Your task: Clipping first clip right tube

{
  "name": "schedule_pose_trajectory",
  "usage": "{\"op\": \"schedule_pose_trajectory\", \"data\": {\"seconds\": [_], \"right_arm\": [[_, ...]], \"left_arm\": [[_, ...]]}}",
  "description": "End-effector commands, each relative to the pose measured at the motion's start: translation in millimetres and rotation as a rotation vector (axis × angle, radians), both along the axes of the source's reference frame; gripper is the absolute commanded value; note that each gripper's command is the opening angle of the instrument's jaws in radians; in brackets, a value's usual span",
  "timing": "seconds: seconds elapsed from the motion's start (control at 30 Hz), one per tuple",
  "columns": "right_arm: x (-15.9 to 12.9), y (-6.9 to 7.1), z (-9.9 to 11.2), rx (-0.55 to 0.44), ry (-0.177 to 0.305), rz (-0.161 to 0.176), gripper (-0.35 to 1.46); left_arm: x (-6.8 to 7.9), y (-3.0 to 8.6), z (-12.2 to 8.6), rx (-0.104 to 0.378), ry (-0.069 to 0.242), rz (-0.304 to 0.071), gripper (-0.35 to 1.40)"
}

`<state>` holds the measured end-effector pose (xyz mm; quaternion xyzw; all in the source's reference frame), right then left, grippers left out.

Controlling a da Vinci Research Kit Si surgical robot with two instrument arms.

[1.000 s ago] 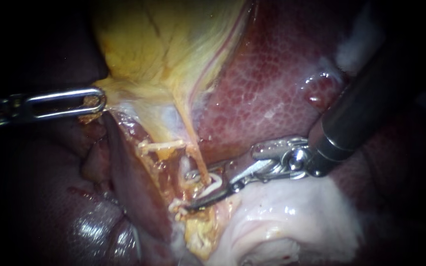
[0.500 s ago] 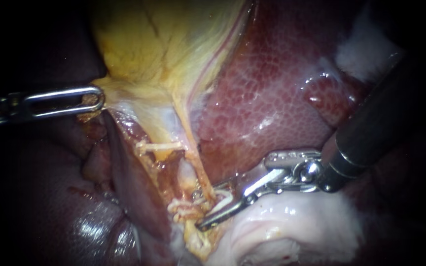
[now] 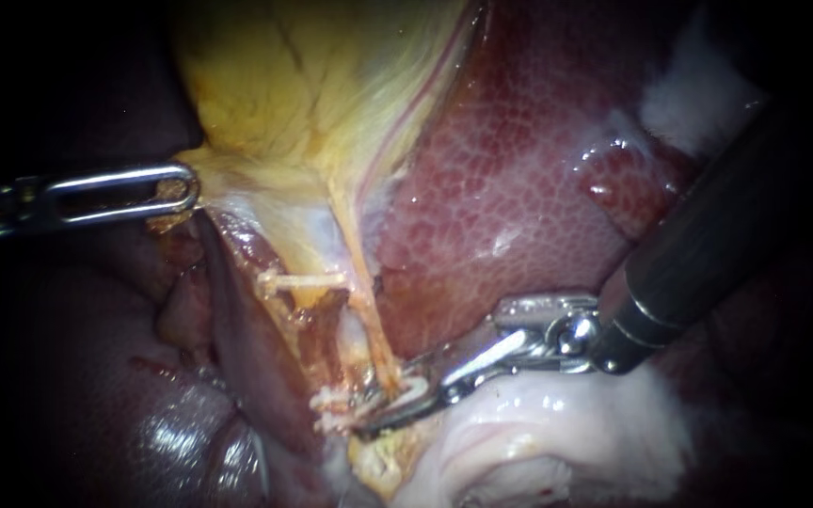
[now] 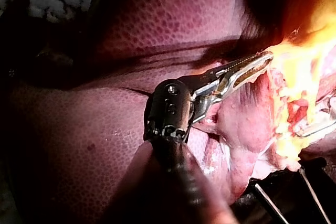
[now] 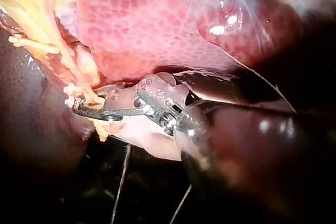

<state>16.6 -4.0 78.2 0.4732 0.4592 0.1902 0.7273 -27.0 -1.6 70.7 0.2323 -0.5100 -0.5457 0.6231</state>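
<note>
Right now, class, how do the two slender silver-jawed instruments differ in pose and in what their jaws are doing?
The left instrument lies almost level; the right instrument slants down from the upper right. The left's jaws are shut on the edge of the yellow gallbladder; the right's stand open astride the thin yellowish tube. Both end in small metal jaws.

Mottled red liver (image 3: 519, 179) fills the field beside the yellow gallbladder (image 3: 312, 85); pale glistening tissue (image 3: 538, 423) lies below the liver's lower edge. A white fluffy patch (image 3: 698, 99) sits at its far corner.
</note>
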Motion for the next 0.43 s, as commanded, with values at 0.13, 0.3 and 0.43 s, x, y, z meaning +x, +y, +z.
{"op": "schedule_pose_trajectory", "data": {"seconds": [0.13,0.3,0.43], "right_arm": [[0.0,-0.4,0.3,0.002,-0.002,-0.001,-0.35],[0.1,-0.4,0.5,0.002,-0.002,-0.001,-0.35],[0.0,-0.4,0.6,0.0,-0.004,-0.003,-0.27]], "left_arm": [[0.0,0.0,0.0,0.0,0.001,-0.001,-0.35],[0.0,0.0,0.0,0.0,0.001,-0.001,-0.35],[0.0,0.0,0.0,0.0,0.001,-0.001,-0.35]]}}
